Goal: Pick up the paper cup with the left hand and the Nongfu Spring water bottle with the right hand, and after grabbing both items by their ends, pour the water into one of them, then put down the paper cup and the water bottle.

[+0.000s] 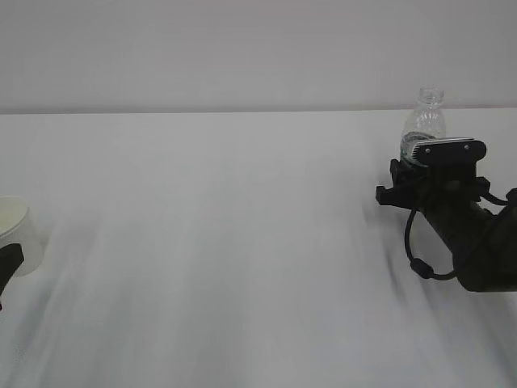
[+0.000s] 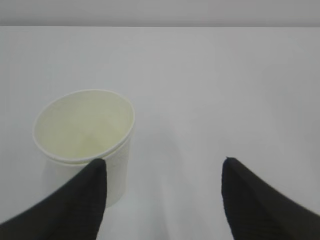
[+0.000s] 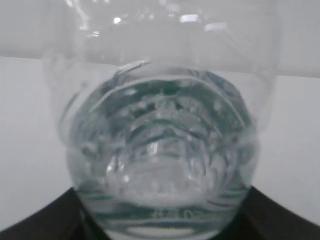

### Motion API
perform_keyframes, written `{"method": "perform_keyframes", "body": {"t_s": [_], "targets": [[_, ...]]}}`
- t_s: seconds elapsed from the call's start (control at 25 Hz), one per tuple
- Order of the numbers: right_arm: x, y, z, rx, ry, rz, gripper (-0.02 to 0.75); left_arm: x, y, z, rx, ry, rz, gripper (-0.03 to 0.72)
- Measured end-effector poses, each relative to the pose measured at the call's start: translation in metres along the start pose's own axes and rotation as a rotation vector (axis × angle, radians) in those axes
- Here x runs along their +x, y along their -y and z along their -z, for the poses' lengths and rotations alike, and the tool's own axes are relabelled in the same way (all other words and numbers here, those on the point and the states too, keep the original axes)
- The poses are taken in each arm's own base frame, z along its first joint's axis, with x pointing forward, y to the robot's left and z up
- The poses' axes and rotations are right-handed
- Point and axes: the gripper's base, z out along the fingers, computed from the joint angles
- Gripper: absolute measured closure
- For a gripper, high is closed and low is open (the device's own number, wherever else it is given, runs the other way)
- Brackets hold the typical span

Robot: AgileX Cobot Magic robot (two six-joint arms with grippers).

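White tabletop [image 1: 242, 242] fills every view; the paper cup [image 2: 85, 145], light and crushable, sits lower left beside the spread left hand [image 2: 162, 192]; the slippery, water-weighted Nongfu Spring water bottle [image 1: 424, 125], upper right, sits between the right hand [image 1: 436, 162] fingers, grip uncertain; take both low.

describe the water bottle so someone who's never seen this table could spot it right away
On the white table, look to the far right near the back edge, where the right claw is closed around a small upright bottle. It is clear ribbed plastic with a narrow open neck, unlike the squat white paper cup at the far left.
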Motion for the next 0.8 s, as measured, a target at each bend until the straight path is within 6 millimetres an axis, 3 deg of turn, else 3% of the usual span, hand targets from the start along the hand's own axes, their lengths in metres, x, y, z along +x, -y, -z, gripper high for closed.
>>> {"method": "perform_keyframes", "body": {"t_s": [0.52,0.8], "targets": [[-0.018,0.0,0.046,-0.079,-0.018,0.051,0.337,0.0,0.0,0.0,0.0,0.0,0.0,0.178],[-0.038,0.003,0.067,-0.097,0.023,0.06,0.338,0.005,0.0,-0.002,0.003,-0.032,0.002,0.183]]}}
